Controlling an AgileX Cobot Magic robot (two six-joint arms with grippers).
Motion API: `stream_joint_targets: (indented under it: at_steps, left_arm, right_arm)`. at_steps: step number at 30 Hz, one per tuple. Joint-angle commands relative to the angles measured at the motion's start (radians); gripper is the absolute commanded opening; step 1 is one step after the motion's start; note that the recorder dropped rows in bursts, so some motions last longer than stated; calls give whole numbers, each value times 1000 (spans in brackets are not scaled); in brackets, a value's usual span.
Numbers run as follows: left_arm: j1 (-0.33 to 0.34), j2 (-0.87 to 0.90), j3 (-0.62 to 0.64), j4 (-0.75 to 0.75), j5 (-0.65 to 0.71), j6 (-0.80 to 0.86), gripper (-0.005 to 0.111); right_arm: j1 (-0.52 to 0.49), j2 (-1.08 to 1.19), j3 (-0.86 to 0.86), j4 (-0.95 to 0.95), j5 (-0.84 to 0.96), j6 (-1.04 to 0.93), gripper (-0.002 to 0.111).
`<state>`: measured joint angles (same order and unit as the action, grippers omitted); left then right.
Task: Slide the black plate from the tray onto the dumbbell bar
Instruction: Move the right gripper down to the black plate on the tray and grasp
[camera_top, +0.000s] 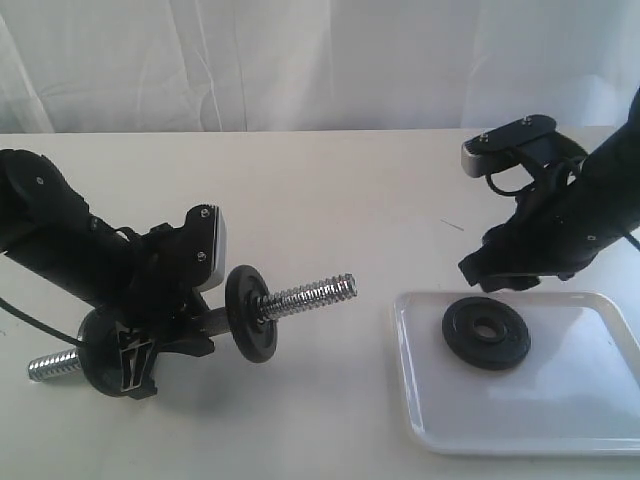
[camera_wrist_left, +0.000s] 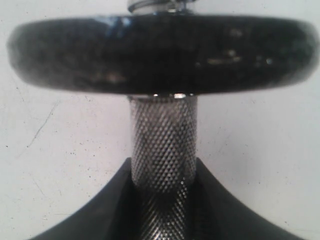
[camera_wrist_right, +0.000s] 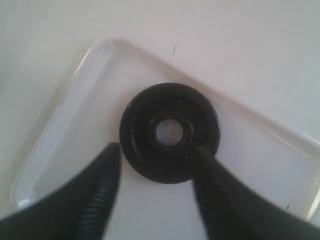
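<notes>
Exterior view shows the left jaws clamped on the dumbbell bar (camera_top: 310, 293), presenting its free threaded end toward the tray (camera_top: 560, 420), presumably for loading. Right jaws hang parted and empty over the black plate (camera_top: 486, 333), which lies flat in the tray. Bench (camera_top: 330, 190) is plain white, backed by white curtain (camera_top: 300, 60).

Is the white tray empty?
No, the black plate lies flat in the tray, near its left end in the exterior view.

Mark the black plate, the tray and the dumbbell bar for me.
black plate (camera_top: 460, 335), exterior view, face beside the hole.
tray (camera_top: 560, 400), exterior view, bare floor.
dumbbell bar (camera_top: 312, 292), exterior view, threaded end.
</notes>
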<state>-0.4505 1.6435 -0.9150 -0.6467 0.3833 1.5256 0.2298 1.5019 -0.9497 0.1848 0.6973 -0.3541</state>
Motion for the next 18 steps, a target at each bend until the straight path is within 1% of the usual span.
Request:
stream_joint_targets:
  at_steps: [1, 14, 18]
  left_arm:
    - [-2, -48, -24, -85, 7, -4, 0]
    - [-2, -48, -24, -85, 7, -4, 0]
    - [-2, -48, -24, -85, 7, -4, 0]
  right_arm:
    - [2, 57, -6, -4, -8, 30, 105]
    - [2, 144, -8, -3, -60, 119, 104]
    - [2, 166, -26, -3, -41, 146, 104]
